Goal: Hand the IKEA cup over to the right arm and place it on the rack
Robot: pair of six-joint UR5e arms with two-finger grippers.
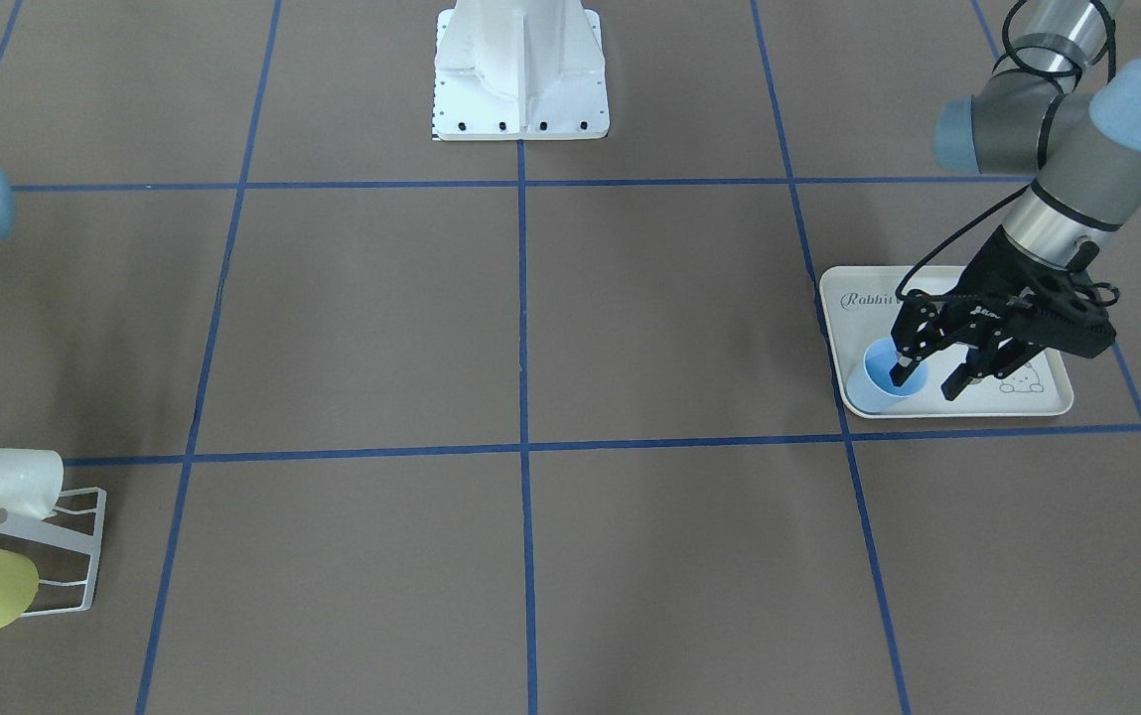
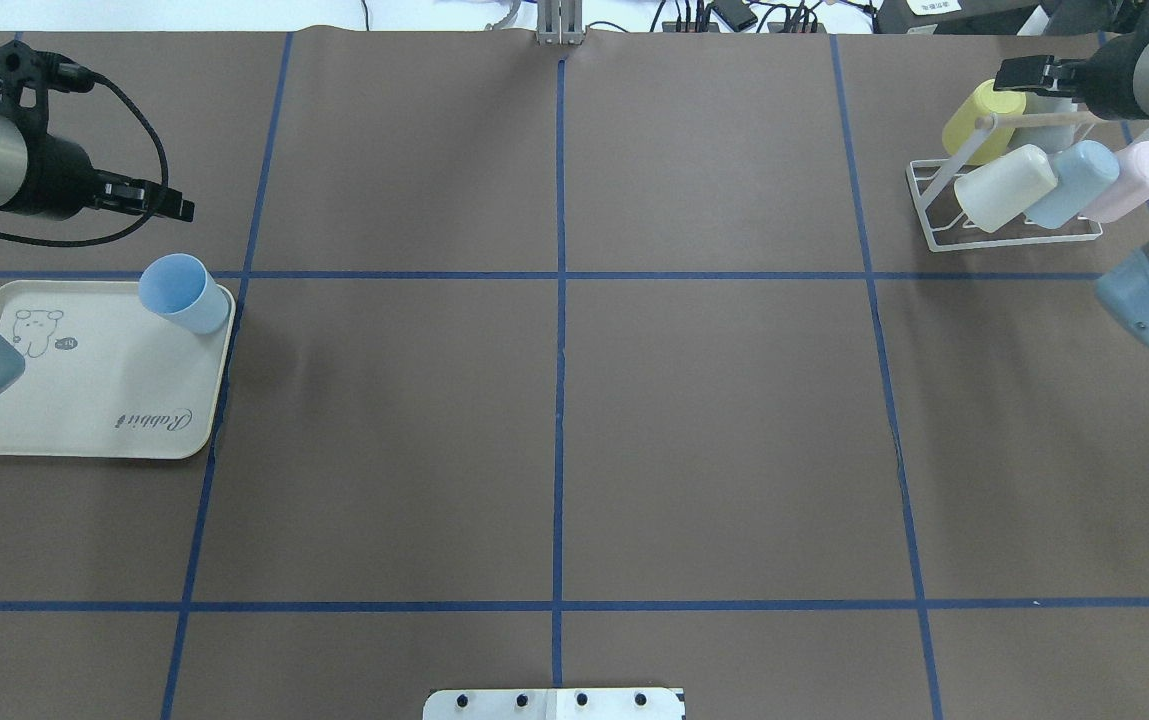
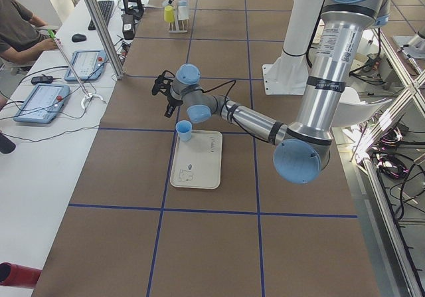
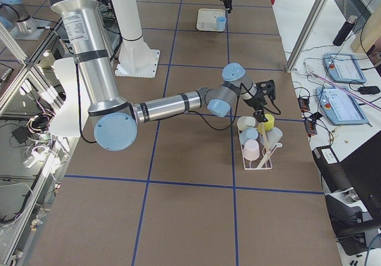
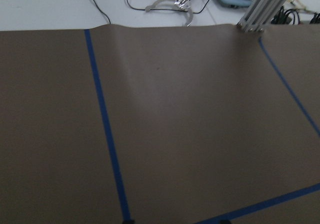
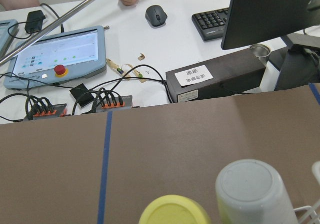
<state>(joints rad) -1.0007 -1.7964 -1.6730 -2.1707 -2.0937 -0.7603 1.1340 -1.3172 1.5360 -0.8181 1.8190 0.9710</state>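
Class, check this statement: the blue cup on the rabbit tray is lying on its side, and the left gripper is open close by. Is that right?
Not quite. The blue cup stands upright with its mouth up, not on its side, as the overhead exterior view shows. The rest holds: it is on the rabbit tray, and the left gripper is open close by.

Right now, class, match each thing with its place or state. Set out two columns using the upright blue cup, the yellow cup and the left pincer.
Column A:
1 upright blue cup
2 yellow cup
3 left pincer

Column B:
a on the rack
b open, above the tray
c standing in the tray's corner

Pairs: 1-c; 2-a; 3-b.
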